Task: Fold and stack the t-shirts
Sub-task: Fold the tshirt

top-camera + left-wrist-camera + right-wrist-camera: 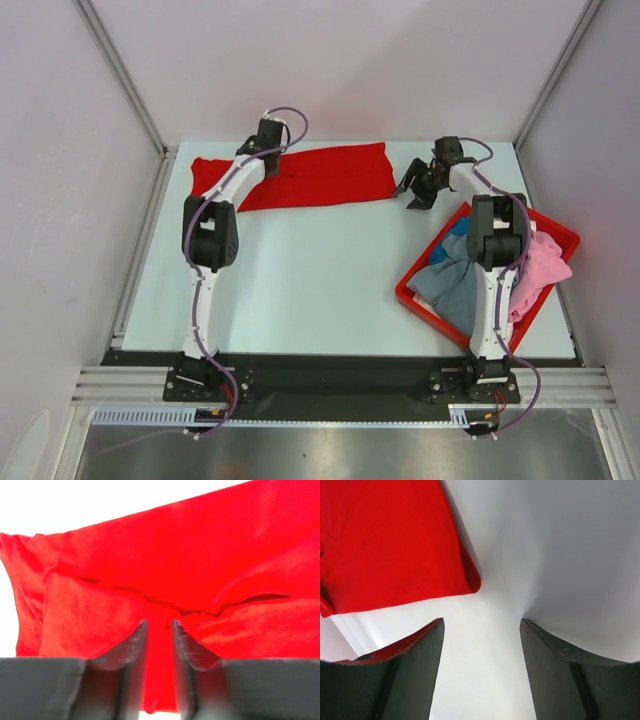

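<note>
- Along the far edge of the table [320, 300], seen from above, the red t-shirt [320, 175] lies spread as a long band running left to right, already doubled over on itself.
- Left gripper [160, 625]: its wrist camera shows the jaws drawn almost together with nothing between them, above the red cloth. Layered folds of the shirt fill the view beyond.
- From above, this arm reaches over the shirt's left part, near its far edge.
- Right gripper [481, 622]: the jaws stand wide apart with nothing between them, over bare table just beside the shirt's right-hand corner, not touching it.
- A red bin [562, 232] sits at the near right, well apart from the red shirt. It holds a heap of other shirts, among them a grey-blue shirt [450, 285], a pink shirt [548, 268] and a bit of a blue shirt [458, 228].
- Step in hand, as I judge it: folding the first shirt, the red one. Nothing is stacked yet, and the heap in the bin looks untouched.
- Next move, as I judge it: the right gripper has to shift left and down onto the shirt's right corner and close on it. Once both ends are gripped, the arms can lift and carry the cloth together, keeping it taut so the layers do not slip apart.
</note>
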Controlling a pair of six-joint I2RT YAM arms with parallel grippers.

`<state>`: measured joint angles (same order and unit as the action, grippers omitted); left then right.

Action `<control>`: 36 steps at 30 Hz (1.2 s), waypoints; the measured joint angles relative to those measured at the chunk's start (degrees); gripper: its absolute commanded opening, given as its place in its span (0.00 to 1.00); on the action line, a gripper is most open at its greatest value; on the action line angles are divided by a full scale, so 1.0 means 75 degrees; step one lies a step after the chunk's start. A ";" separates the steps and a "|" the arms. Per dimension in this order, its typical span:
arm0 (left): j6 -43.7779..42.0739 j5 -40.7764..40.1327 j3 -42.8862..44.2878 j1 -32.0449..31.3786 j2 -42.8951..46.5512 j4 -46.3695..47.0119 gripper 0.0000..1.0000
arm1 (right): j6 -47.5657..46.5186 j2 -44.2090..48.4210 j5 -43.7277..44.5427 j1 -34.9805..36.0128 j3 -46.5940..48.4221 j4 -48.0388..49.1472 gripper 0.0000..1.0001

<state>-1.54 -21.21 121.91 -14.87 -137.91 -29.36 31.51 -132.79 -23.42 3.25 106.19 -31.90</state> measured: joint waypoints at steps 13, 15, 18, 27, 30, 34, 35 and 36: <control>0.0425 0.1166 -0.0425 0.0425 0.0393 -0.0189 0.34 | 0.0064 -0.0009 0.0003 0.0050 0.0294 -0.0052 0.67; 0.0673 0.1725 -0.0554 0.0659 0.0653 -0.0256 0.25 | 0.0061 -0.0009 0.0003 0.0067 0.0379 -0.0052 0.67; 0.1192 0.2710 -0.0554 0.1125 0.0921 -0.0251 0.09 | 0.0061 -0.0009 0.0003 0.0102 0.0411 -0.0052 0.67; 0.3045 0.4602 -0.1116 0.2206 0.0831 0.0303 0.00 | 0.0128 -0.0009 0.0000 0.0143 0.0408 -0.0044 0.67; 0.3433 0.4980 -0.1116 0.2104 0.0577 0.0562 0.00 | 0.0175 -0.0009 -0.0003 0.0134 0.0402 -0.0029 0.69; 0.3806 0.5505 -0.1020 0.1903 0.0090 0.0731 0.06 | 0.0312 -0.0009 -0.0029 0.0099 0.0283 0.0087 0.76; 0.3835 0.5584 -0.0930 0.1880 -0.0044 0.0726 0.09 | 0.0326 -0.0009 -0.0029 0.0085 0.0259 0.0087 0.76; 0.3858 0.5683 -0.0761 0.1845 -0.0254 0.0647 0.11 | 0.0361 -0.0009 -0.0032 0.0067 0.0219 0.0102 0.76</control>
<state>27.40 21.41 116.20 -1.04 -139.81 -24.51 34.22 -132.86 -23.66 3.75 107.83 -31.14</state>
